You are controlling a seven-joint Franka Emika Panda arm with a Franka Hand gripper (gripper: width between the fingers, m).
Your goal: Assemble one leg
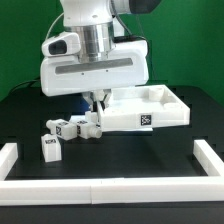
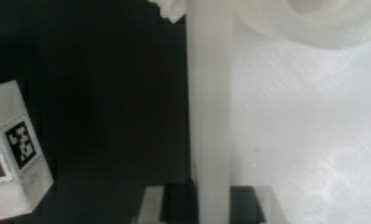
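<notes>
The small white stubby plastic leg [image 1: 88, 126], with a square black-and-white tag on its side, lies free on the black table [image 1: 120, 160], just beside the end effector [image 1: 97, 101]. Similar posts [image 1: 50, 148] lie further toward the exterior view's left. The end effector is narrow and seems to pinch the thin rim wall of the wide flat white rimmed panel [image 1: 160, 100]. I judge the panel must be steady first; then the leg should be grasped across its flat sides. The plastic looks smooth and hard, so it may slip.
</notes>
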